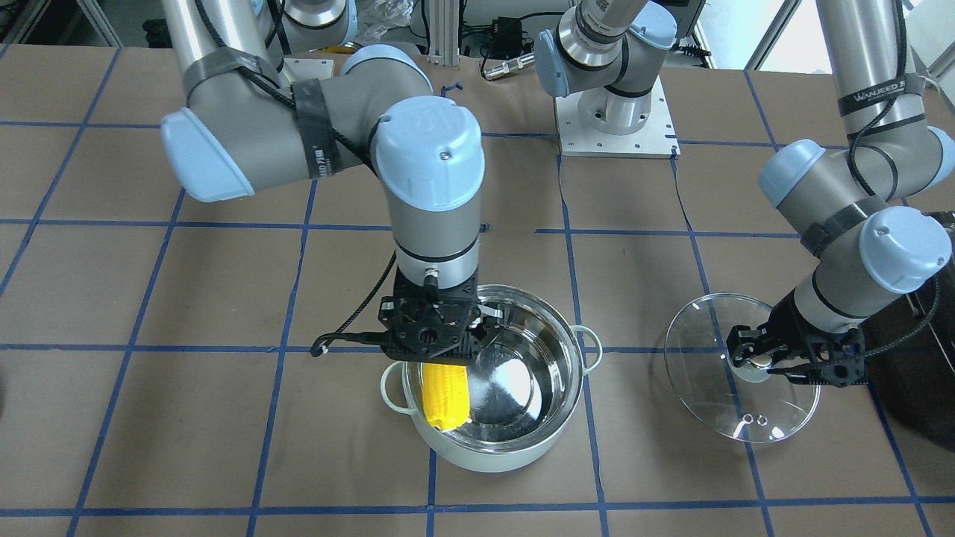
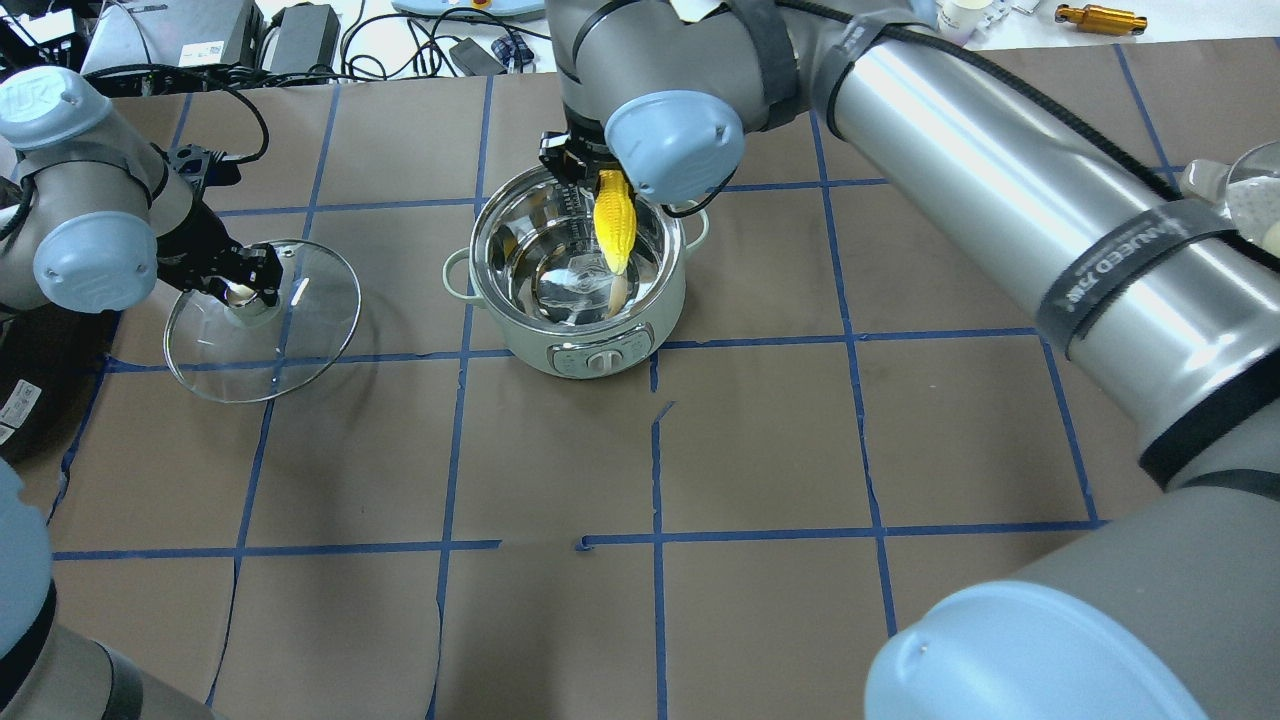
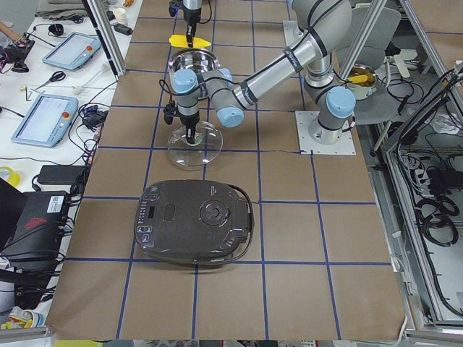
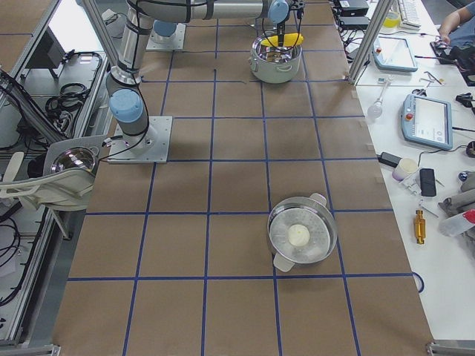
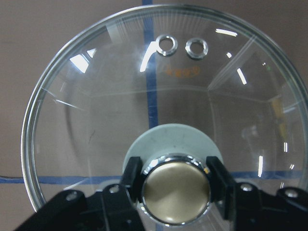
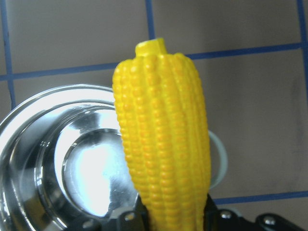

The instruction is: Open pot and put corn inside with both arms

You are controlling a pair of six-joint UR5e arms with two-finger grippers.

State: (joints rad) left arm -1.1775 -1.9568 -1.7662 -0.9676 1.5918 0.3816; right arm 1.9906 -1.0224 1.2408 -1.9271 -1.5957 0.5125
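Right gripper (image 1: 440, 356) jaws were clamped around the middle of the corn (image 1: 445, 395), level above the open pot (image 1: 522, 441) at frame centre, likely for a clean drop. At frame right, left gripper (image 1: 755, 362) pinched the lid (image 1: 709, 406) knob (image 5: 176, 192), well apart, leaving the mouth free.

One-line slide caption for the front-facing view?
Right gripper holds the corn above the open pot; left gripper holds the glass lid by its knob, off to one side.
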